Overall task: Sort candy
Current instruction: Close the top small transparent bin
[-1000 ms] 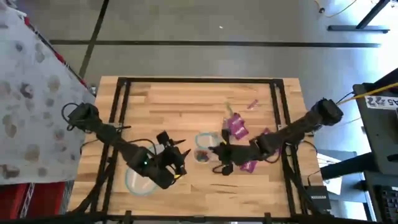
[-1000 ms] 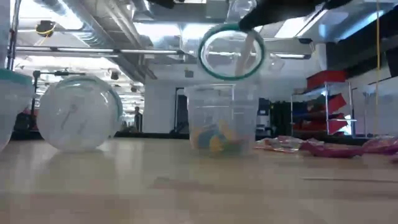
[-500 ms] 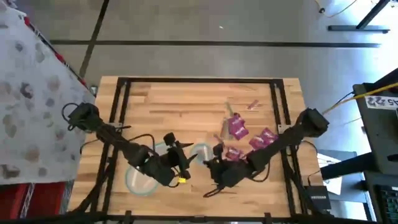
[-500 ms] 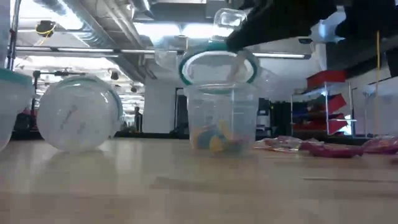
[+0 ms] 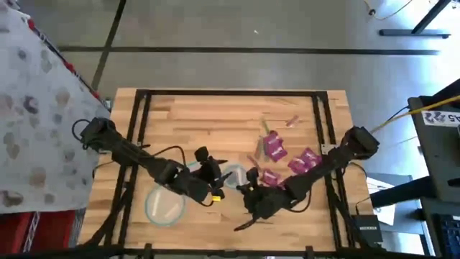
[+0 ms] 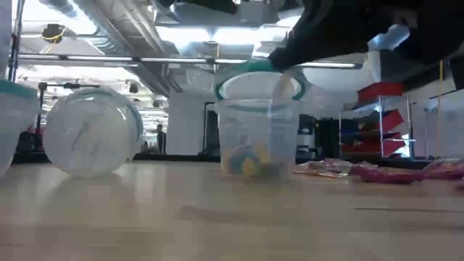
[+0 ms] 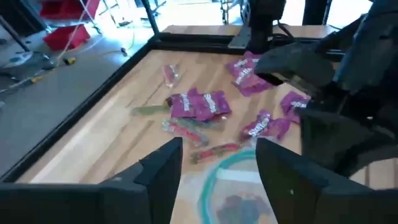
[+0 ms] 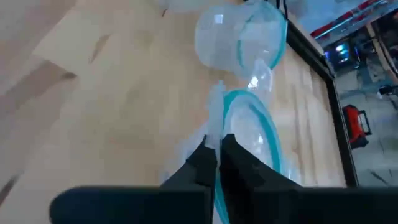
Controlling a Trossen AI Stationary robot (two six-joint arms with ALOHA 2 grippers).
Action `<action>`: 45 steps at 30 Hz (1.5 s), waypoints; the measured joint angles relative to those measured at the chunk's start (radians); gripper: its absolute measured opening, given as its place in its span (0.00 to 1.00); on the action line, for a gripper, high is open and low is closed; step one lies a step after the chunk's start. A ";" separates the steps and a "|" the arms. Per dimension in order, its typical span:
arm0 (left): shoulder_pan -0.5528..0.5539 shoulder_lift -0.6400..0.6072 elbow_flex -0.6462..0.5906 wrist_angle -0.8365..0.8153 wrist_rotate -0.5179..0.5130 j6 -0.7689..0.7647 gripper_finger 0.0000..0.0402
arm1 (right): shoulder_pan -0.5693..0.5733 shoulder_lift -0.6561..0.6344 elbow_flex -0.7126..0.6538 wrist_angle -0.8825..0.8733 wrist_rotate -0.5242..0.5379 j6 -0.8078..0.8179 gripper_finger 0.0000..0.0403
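Right pincer (image 8: 217, 163): clenched on the edge of a teal-rimmed lid (image 8: 252, 134), holding it over the clear tub (image 6: 257, 138) at mid-bench.
Left pincer (image 7: 217, 165): released, fingers spread, poised beside the tub.
Candy (image 5: 272, 147): magenta packets scattered on the bench (image 5: 187, 119) beyond, right of the tub.

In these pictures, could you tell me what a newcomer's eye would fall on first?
Most likely the two grippers meeting at the table's middle: the right gripper is shut on a teal-rimmed lid, holding it just over a clear container with a few colourful sweets inside, while the open left gripper hovers beside it. Next, the magenta candy packets scattered right of centre, and another clear container lying on its side toward the left.
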 joint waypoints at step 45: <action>0.220 0.246 0.005 0.095 0.398 0.078 0.47 | -0.004 0.028 -0.001 -0.038 -0.051 -0.037 0.38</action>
